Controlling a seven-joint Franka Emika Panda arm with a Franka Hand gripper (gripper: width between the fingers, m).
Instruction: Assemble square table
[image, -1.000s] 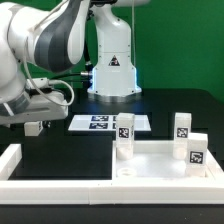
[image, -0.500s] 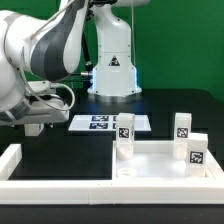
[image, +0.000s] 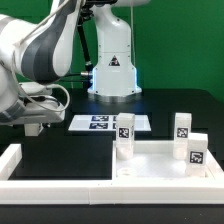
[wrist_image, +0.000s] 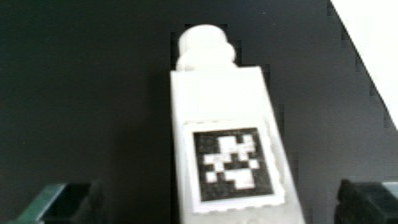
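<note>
A short white leg (wrist_image: 217, 130) with a black-white tag lies flat on the black table, its round peg end pointing away from the wrist camera. My gripper (wrist_image: 217, 205) is open, its dark fingertips (wrist_image: 68, 200) standing apart on either side of the leg's tagged end without touching it. In the exterior view the gripper (image: 33, 126) hangs low over the table at the exterior view's left, and the lying leg's end shows just below it. The square table slab (image: 150, 160) lies at the front right with three tagged legs (image: 125, 133), (image: 182, 127), (image: 195, 150) upright on it.
The marker board (image: 100, 123) lies flat behind the slab, just right of the gripper. A low white border wall (image: 40, 185) runs along the front and left. The robot's base (image: 112, 70) stands at the back. A white edge (wrist_image: 366, 30) shows beyond the leg.
The arm's upper links have swung slightly toward the exterior view's left. The gripper has stayed low and open in nearly the same spot.
</note>
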